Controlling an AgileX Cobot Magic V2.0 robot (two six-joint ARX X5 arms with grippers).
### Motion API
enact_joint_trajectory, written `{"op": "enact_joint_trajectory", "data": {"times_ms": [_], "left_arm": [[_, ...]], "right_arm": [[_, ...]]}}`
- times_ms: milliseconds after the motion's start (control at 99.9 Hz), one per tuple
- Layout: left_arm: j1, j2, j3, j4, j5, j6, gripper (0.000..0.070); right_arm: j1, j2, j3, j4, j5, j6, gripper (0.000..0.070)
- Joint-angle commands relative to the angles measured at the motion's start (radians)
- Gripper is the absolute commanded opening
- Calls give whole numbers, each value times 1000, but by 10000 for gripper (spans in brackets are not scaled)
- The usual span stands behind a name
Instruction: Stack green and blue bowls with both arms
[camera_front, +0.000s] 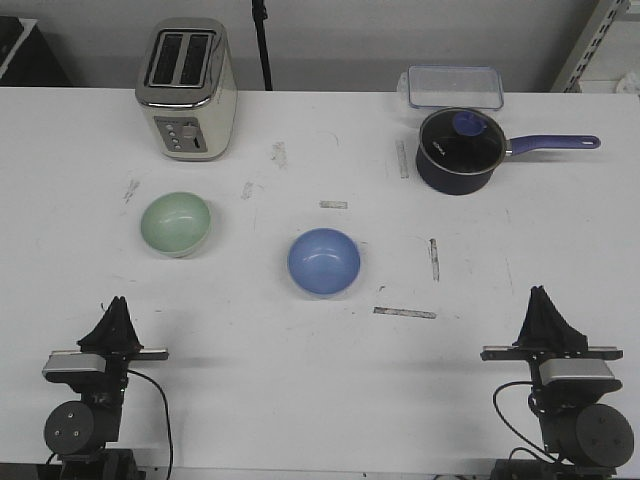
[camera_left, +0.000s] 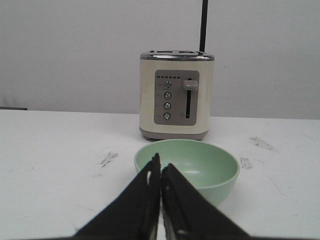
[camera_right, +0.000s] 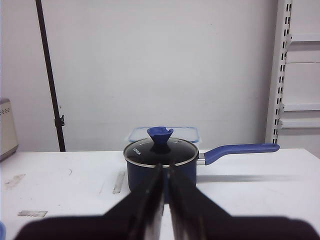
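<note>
On the white table (camera_front: 300, 400), the two arms are at the near edge, well apart, with both bowls ahead of them. The toaster (camera_front: 187, 88) stands at the far left; the saucepan (camera_front: 459, 150) and a clear lidded box (camera_front: 452, 86) stand at the far right. None of these belongs to the task.

The green bowl (camera_front: 176, 223) lies almost straight ahead of the left gripper (camera_front: 116, 305) and slightly toward the centre. The left wrist view confirms this: the bowl (camera_left: 187, 167) sits just past the fingertips, with the toaster (camera_left: 176, 95) behind it. The blue bowl (camera_front: 324, 262) lies near the table's middle, apart from the green one. It looks about equally far from both grippers, though the front view alone does not settle this. It is forward and inward of the right gripper (camera_front: 540, 296), which points at the saucepan (camera_right: 161, 165) instead.

Both grippers are empty, jaws pressed together. The left gripper (camera_left: 160, 172) and the right gripper (camera_right: 165, 172) show no more than a thin line between their fingers.

Judgement: the left arm is best placed for the green bowl; the right arm must swing inward for the blue.
</note>
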Motion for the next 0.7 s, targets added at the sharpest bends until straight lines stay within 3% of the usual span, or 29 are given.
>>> {"op": "enact_joint_trajectory", "data": {"times_ms": [0, 360, 691], "left_arm": [[1, 2, 40, 15, 1, 8, 1], [1, 158, 206, -102, 1, 9, 1], [1, 465, 425, -248, 1, 9, 1]], "right_arm": [[1, -3, 0, 13, 0, 6, 8], [1, -3, 0, 14, 0, 6, 8], [1, -3, 0, 14, 0, 6, 8]]}}
